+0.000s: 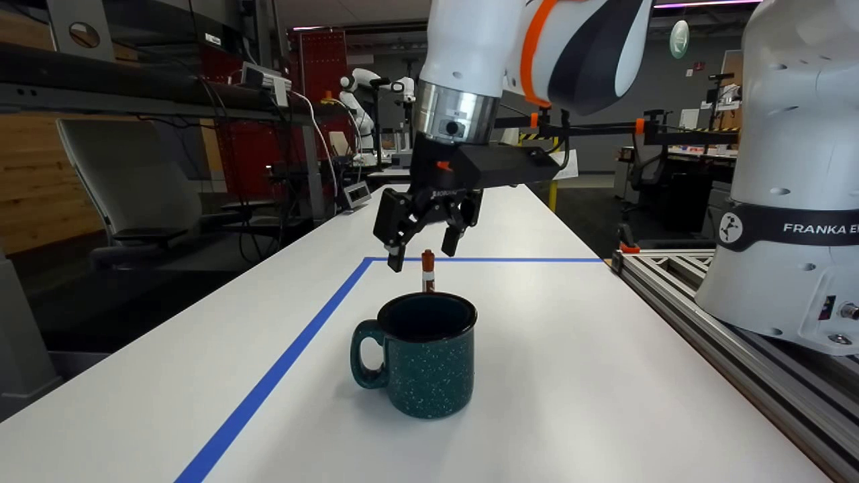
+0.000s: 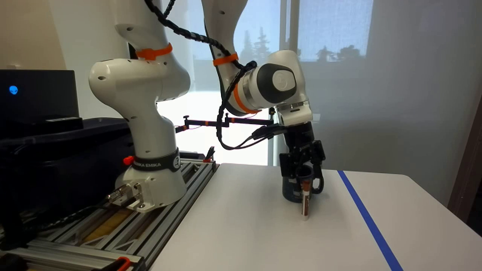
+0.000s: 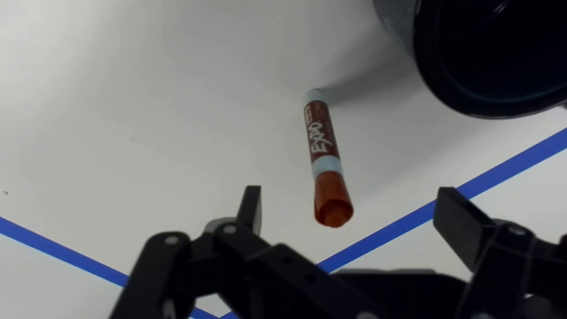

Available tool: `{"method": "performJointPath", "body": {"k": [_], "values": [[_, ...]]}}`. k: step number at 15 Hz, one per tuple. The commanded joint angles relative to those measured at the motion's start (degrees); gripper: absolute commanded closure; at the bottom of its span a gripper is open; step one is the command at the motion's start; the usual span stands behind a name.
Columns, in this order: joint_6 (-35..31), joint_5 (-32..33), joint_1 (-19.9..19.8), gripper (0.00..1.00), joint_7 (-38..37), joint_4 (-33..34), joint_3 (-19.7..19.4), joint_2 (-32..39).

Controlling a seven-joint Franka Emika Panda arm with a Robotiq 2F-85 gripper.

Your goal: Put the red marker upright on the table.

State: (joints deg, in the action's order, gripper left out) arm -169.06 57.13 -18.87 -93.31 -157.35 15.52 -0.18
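Observation:
The red marker (image 1: 428, 272) stands upright on the white table (image 1: 570, 376), its red cap end up. In an exterior view its lower part is hidden behind the dark teal mug (image 1: 433, 376). It shows in full, in front of the mug, in an exterior view (image 2: 305, 203) and in the wrist view (image 3: 322, 133). My gripper (image 1: 423, 251) is open and holds nothing. Its fingertips are spread apart just above the marker. In the wrist view the marker's cap lies between the open fingers (image 3: 347, 199), closer to the left finger, touching neither.
The mug stands close beside the marker, and its rim shows at the upper right of the wrist view (image 3: 425, 66). Blue tape lines (image 2: 371, 222) run along the table. The railed bench with the robot base (image 1: 785, 268) borders one table edge.

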Motion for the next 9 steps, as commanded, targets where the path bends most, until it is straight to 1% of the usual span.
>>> {"method": "performJointPath", "body": {"k": [1, 2, 4, 6, 8, 9], "values": [[1.2, -3.0, 1.3, 0.0, 0.1, 0.1, 1.3, -1.6], [2.2, -4.7, 1.8, 0.0, 1.1, 0.2, 1.9, -2.0], [4.4, -10.7, 2.9, 0.0, 4.9, -1.3, 3.3, -5.0], [6.8, -17.2, 4.7, 0.0, 9.6, -0.7, 4.3, -7.1], [10.8, -24.4, 7.3, 0.0, 15.9, -1.5, 4.6, -11.5], [13.9, -27.6, 13.2, 0.0, 19.3, -1.3, -0.1, -13.4]]}}
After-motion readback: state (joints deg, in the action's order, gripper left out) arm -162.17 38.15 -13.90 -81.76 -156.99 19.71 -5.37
